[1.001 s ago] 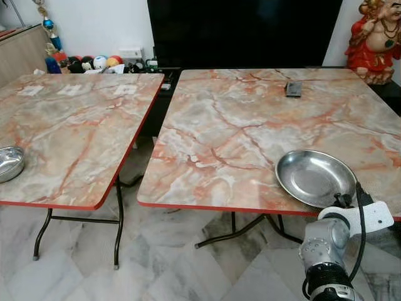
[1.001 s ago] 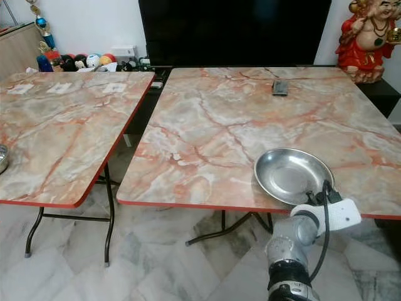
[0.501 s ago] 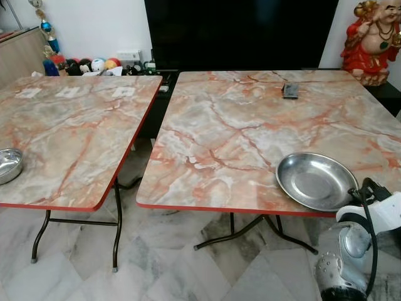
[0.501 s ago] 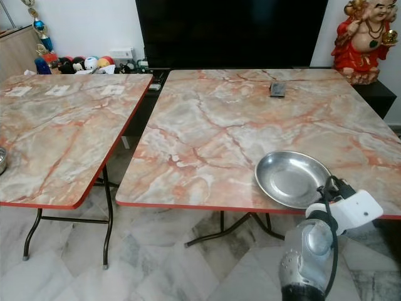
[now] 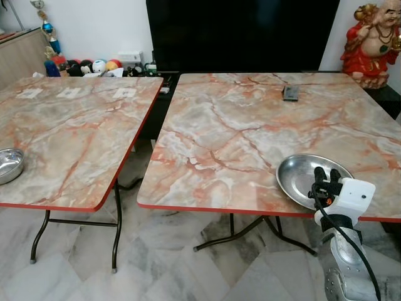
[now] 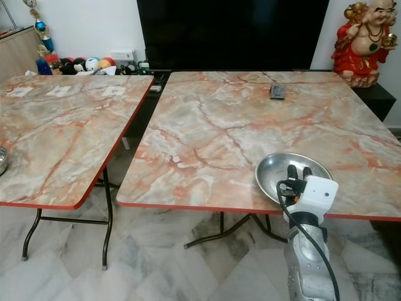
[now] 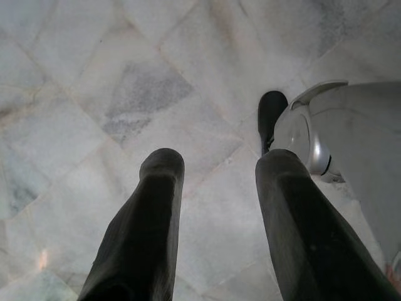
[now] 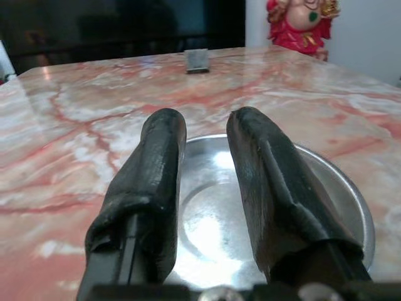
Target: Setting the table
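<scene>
A round steel plate [image 5: 299, 177] lies on the right marble table [image 5: 250, 138], close to its front edge. My right gripper [image 5: 326, 174] is raised at that edge, fingers pointing over the plate's near rim. In the right wrist view the two black fingers [image 8: 160, 157] stand apart just above the plate [image 8: 207, 226], open, with nothing between them. A small steel bowl [image 5: 9, 164] sits at the left table's near left edge. My left gripper [image 7: 216, 163] hangs open over the floor.
A small dark remote-like object [image 5: 291, 93] lies at the far side of the right table. A gap separates it from the left table [image 5: 69, 132]. A black screen [image 5: 241, 34], a red statue [image 5: 374, 41] and toy balls [image 5: 94, 64] stand behind. Marble floor [image 5: 163, 263] lies below.
My right arm has swung up from beside the plate at the table edge, and its fingers now reach over the plate's near rim. The plate has not moved.
</scene>
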`<state>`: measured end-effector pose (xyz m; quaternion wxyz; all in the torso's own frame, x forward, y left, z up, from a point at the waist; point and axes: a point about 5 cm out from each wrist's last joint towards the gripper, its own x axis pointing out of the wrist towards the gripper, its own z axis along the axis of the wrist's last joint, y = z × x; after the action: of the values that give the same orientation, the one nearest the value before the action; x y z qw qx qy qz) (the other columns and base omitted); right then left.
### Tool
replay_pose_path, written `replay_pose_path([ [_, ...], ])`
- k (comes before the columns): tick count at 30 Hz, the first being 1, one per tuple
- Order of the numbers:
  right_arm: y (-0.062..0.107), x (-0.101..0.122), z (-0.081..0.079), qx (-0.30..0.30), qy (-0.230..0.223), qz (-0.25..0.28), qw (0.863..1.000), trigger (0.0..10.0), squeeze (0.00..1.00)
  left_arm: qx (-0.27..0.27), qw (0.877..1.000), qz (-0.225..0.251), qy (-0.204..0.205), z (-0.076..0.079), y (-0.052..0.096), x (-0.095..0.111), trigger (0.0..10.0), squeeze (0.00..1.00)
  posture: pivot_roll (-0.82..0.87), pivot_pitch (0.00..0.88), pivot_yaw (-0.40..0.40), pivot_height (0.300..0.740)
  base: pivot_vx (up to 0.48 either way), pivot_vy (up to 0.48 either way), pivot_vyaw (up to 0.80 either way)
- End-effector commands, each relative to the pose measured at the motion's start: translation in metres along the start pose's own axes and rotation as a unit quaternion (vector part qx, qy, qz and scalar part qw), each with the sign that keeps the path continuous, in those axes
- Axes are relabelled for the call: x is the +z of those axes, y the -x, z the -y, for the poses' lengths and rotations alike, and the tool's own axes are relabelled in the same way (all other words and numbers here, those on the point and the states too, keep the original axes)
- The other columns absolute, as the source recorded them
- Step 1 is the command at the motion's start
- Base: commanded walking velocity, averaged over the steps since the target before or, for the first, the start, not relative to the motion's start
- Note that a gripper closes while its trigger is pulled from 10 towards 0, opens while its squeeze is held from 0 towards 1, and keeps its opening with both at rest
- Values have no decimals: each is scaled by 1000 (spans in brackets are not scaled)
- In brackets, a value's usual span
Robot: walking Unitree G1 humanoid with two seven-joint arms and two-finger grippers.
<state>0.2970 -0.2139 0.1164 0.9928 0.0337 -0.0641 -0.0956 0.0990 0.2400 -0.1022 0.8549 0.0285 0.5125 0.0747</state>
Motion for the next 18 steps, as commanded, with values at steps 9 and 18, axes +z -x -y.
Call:
replay_pose_path([
  [9, 8, -8, -37, 52, -26, -22, 998, 10000, 0, 6, 999, 0, 32, -3, 1, -4, 10000, 0, -16, 0, 21, 740, 0, 0, 0],
  [18, 3, -3, -34, 44, -24, -7, 999, 10000, 0, 6, 999, -3, 35, -3, 2, -6, 10000, 0, -11, 0, 15, 740, 0, 0, 360],
])
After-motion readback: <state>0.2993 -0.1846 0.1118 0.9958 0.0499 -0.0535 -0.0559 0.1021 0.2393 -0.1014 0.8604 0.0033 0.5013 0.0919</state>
